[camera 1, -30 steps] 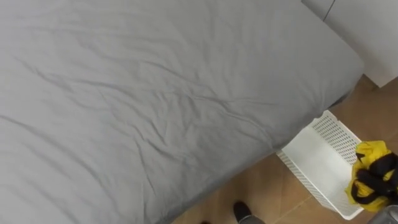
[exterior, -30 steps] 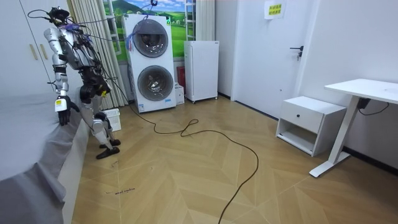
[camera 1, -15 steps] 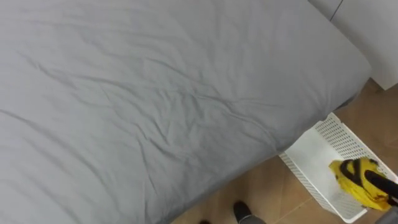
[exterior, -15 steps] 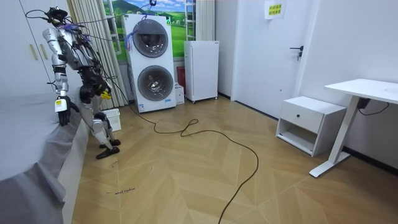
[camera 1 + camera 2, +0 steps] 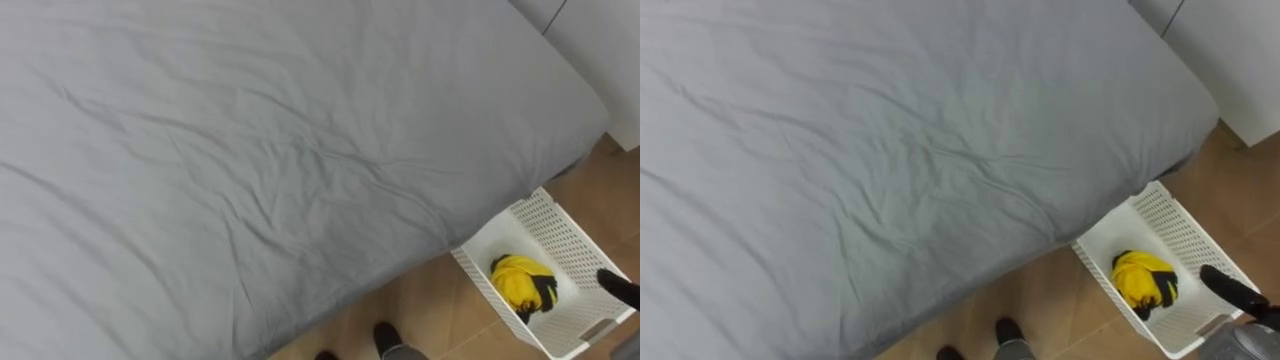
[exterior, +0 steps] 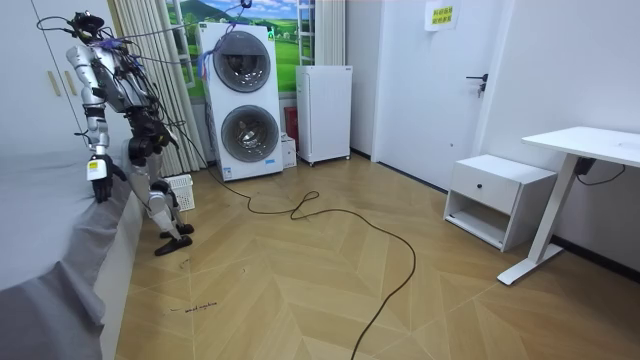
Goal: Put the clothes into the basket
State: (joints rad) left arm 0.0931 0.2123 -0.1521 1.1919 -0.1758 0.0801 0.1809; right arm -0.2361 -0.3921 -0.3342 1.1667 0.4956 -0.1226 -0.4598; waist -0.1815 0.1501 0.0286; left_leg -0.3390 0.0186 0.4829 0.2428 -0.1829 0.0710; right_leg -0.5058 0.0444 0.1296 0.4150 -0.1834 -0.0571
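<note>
The right hand point(image 5: 622, 290) showed at the right edge of the eye views as dark fingers reaching over the basket's outer corner. They looked stretched out rather than curled, and they held nothing. A second earlier that hand had been wrapped round the yellow and black garment point(image 5: 520, 282), carrying it as a bunched bundle beside the rim. Half a second earlier the bundle was lower, over the open top and still in the fingers. By this moment it had been let go: the garment lay crumpled on the floor of the white basket point(image 5: 560, 222), near the middle, clear of the fingers and inside the perforated walls. The basket stood on the wooden floor point(image 5: 425, 305) just beside the corner of the bed point(image 5: 280, 150), whose grey sheet lay rumpled with no other clothing on the part in view. The whole picture had also drifted a little between the frames, which was the head's doing, not the basket's. In the room view the robot stood at the bed's edge, its left hand point(image 6: 98, 186) hanging by the mattress and too small to read. As a judgement, the drop was made for this piece, and what was left was to draw the hand back.
</note>
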